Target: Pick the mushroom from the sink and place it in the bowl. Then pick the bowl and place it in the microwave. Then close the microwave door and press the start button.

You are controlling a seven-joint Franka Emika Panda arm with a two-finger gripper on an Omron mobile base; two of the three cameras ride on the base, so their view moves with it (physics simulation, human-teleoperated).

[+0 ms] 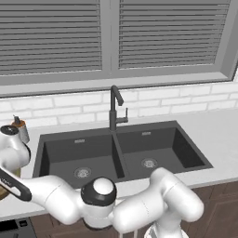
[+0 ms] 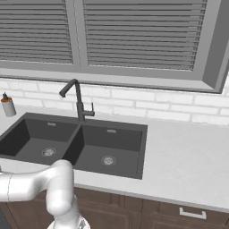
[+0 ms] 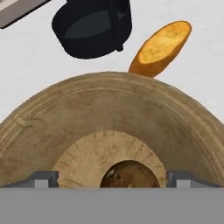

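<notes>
The mushroom (image 3: 129, 175) lies on the pale flat bottom of the bowl (image 3: 109, 105), a brown mottled lump whose lower part is cut off by the bottom of the hand view. The bowl's near rim is cut off too; only its far wall and the round floor show. The hand (image 3: 113, 179) hangs just above the mushroom with its two fingertips (image 3: 43, 179) spread wide, one on each side of the lump and clear of it, pinching nothing. Beyond the bowl on the white desk (image 3: 30, 65) lie a golden loaf of bread (image 3: 162, 48) and a dark pot (image 3: 92, 26), the pot partly cut off at the top.

In the left base view the arm reaches low and far to the left, folded at the elbow, its end running off the left edge. The sink (image 1: 121, 151) stands with both basins bare under the black faucet (image 1: 115, 108). A small bottle (image 1: 19, 129) stands at the desk's left.
</notes>
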